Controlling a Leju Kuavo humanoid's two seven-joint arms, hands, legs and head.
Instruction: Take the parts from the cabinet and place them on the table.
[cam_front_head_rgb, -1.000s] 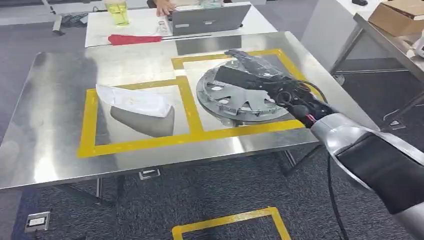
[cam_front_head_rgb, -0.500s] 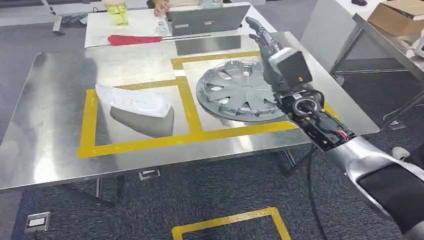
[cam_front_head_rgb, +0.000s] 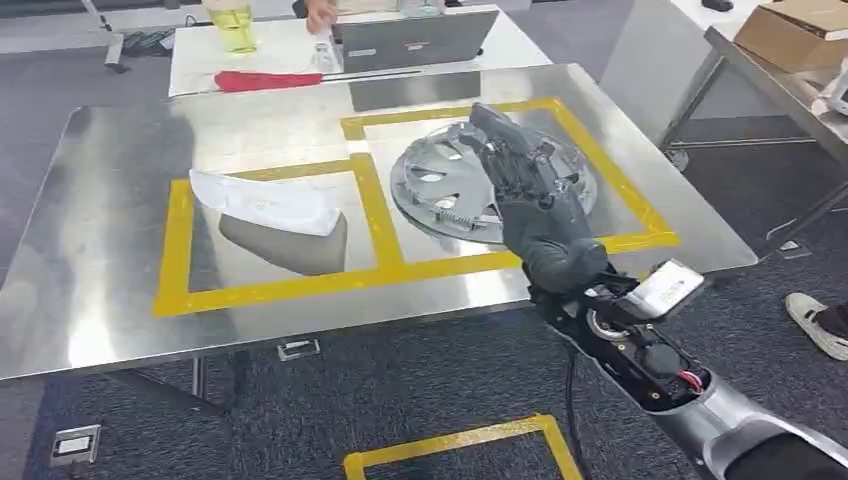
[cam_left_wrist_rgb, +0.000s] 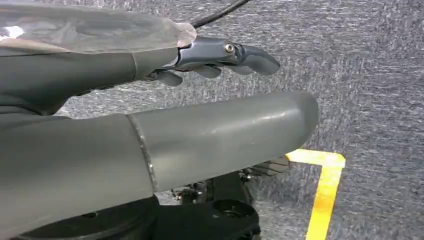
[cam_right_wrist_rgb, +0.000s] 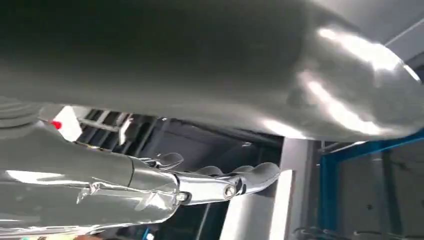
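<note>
One hubcap (cam_front_head_rgb: 450, 180) lies just beyond the empty, spread right hand (cam_front_head_rgb: 530, 205); one white part (cam_front_head_rgb: 265, 200) sits well left on the table (cam_front_head_rgb: 100, 290). Left hand (cam_left_wrist_rgb: 150, 130) empty, fingers extended.

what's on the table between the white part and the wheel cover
Only a strip of yellow tape, seen in the head view, runs between the white part and the wheel cover.

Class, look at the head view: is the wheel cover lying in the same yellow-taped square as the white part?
No: the wheel cover lies in the right-hand taped square, while the white part sits in the left-hand one, a yellow tape line between them.
</note>
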